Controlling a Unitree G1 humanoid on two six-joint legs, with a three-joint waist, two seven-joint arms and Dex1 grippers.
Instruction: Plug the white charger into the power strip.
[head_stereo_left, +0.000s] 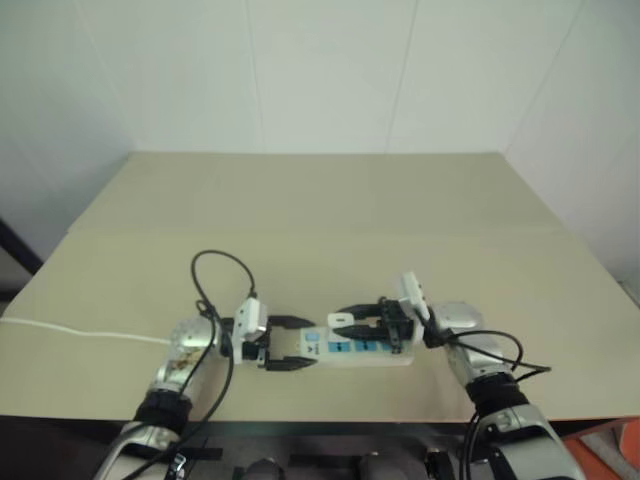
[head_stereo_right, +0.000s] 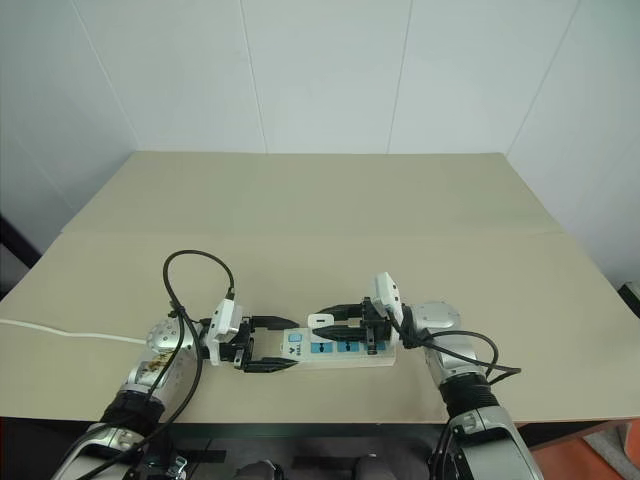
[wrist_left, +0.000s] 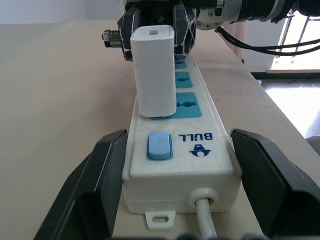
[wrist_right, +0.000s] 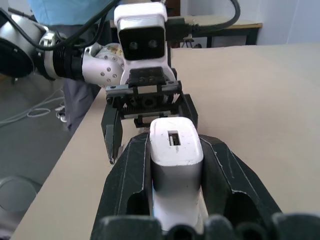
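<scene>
The long flat white plastic power strip (head_stereo_right: 338, 351) with three blue socket panels lies near the front edge of the beige surface (head_stereo_right: 330, 215) and serves as the landmark. At the strip's switch end, on the left, the left tool (head_stereo_right: 283, 344) straddles the bar, one black finger against each long side, clamped on the strip to brace it. The thin white cord (head_stereo_left: 80, 332) leaves that end and trails left across the surface.

The small white rounded-cube plastic charger (wrist_left: 154, 70) stands upright over the blue socket panel nearest the switch, its base at the panel; whether the pins are fully seated cannot be told. The right tool (wrist_right: 176, 165), reaching in from the strip's far right end, is closed on the charger's two sides.

Judging by looks, the charger is light, rigid and smooth-skinned, so it could slip or tilt; its flat opposite sides, held low, are the best hold. The strip is stiff but light and would slide or lift unless held.

Behind the strip the surface is open and wide; in front of it the edge is close, leaving little room.
</scene>
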